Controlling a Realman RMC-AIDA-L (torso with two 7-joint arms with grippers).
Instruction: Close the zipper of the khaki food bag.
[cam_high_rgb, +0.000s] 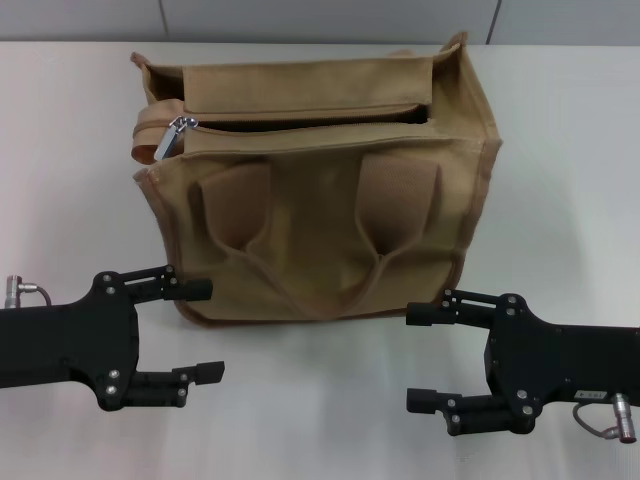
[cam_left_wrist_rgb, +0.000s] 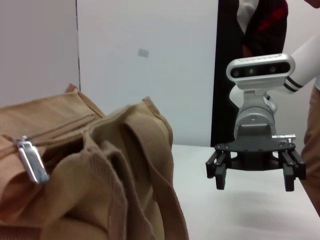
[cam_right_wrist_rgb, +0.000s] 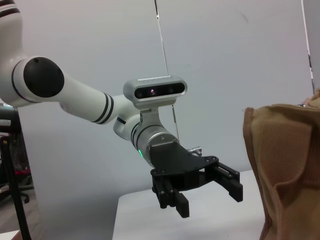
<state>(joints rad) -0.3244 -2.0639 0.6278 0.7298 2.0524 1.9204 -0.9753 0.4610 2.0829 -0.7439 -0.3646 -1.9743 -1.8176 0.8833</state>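
Still unzipped: khaki food bag, contents hidden.

no readable text, labels, brands or numbers on anything in view.

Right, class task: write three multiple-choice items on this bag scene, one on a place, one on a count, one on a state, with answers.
1. Where is the silver metal pull tab?
A. at the left end of the zipper
B. at its right end
C. at its middle

2. How many flat loop handles are visible on the front of the boxy khaki canvas food bag?
A. one
B. two
C. four

3. What are the black left gripper and right gripper holding?
A. the handles
B. the tab
C. nothing

Answers: 1 A, the tab hangs by the bag's left edge. 2 A, one loop lies against the front. 3 C, both are open beside the bag.
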